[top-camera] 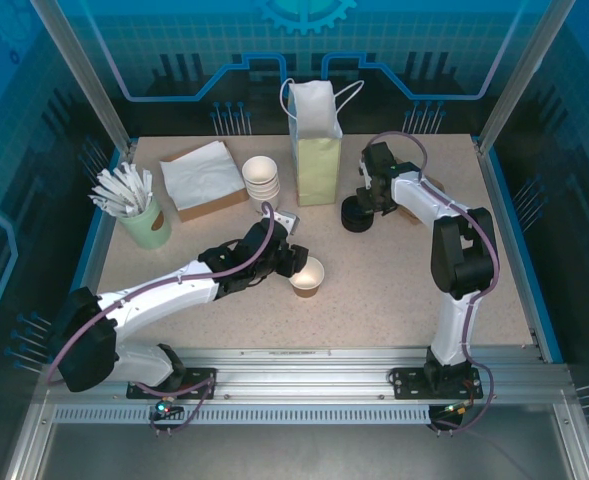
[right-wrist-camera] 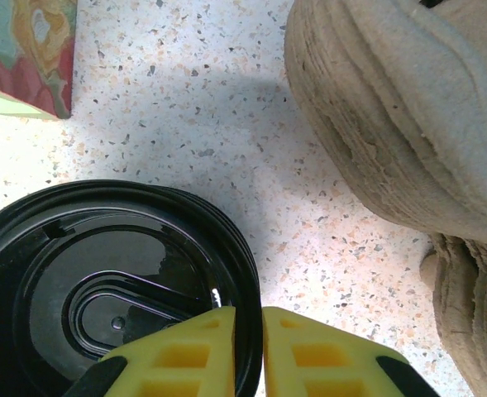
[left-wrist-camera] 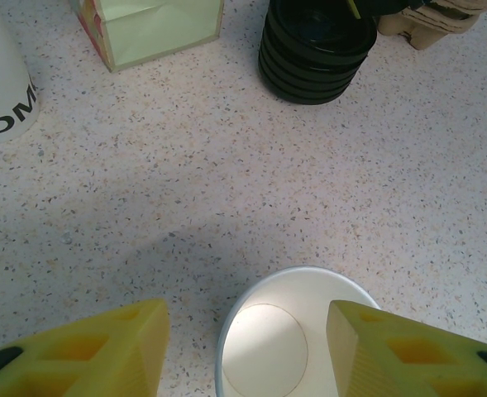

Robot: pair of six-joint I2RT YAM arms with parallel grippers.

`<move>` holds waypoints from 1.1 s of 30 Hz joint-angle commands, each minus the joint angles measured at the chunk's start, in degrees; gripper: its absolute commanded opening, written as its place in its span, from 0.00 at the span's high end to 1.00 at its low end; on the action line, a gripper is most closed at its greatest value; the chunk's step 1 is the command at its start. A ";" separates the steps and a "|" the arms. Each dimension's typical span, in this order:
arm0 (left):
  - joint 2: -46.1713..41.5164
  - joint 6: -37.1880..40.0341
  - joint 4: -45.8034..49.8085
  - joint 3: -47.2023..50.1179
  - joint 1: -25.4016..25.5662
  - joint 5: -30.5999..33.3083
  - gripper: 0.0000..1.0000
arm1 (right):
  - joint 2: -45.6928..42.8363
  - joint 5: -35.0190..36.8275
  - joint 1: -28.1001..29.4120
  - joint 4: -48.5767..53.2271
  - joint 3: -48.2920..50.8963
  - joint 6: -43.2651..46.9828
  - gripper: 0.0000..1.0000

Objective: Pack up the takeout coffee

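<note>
L tool (left-wrist-camera: pixel 247 343) straddles lidless cup (left-wrist-camera: pixel 297 285) — R tool (right-wrist-camera: pixel 249 331) pinches lid (right-wrist-camera: pixel 102 273).

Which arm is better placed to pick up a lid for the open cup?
Right. The right pincer pinches the rim of the top lid on the lid stack; the left pincer is open astride the cup.

a robot lab booth: aluminium frame (top-camera: pixel 294 375), blue printed panels (top-camera: pixel 174 40).

Bare table (top-camera: pixel 394 290) lies open before the bag (top-camera: pixel 314 165) and lid stack (top-camera: pixel 356 214).
</note>
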State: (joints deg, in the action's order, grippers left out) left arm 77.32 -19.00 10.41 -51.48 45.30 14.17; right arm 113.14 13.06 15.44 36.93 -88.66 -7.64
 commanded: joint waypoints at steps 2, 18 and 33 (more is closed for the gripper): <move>-0.41 1.03 -0.03 -0.02 0.36 1.38 0.46 | -1.42 -0.76 0.45 1.74 -1.16 0.21 0.82; -0.85 1.07 0.07 0.33 0.23 1.60 0.45 | 1.12 -0.29 0.29 2.54 -1.92 0.86 0.80; -1.97 -0.54 -0.39 0.56 -0.80 0.55 0.45 | -4.72 -1.36 0.29 2.33 -1.64 0.04 0.85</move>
State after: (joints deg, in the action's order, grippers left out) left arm 77.25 -19.14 10.41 -51.48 45.08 14.37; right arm 112.73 12.99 15.44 38.15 -89.03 -7.44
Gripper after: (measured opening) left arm 0.548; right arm 0.153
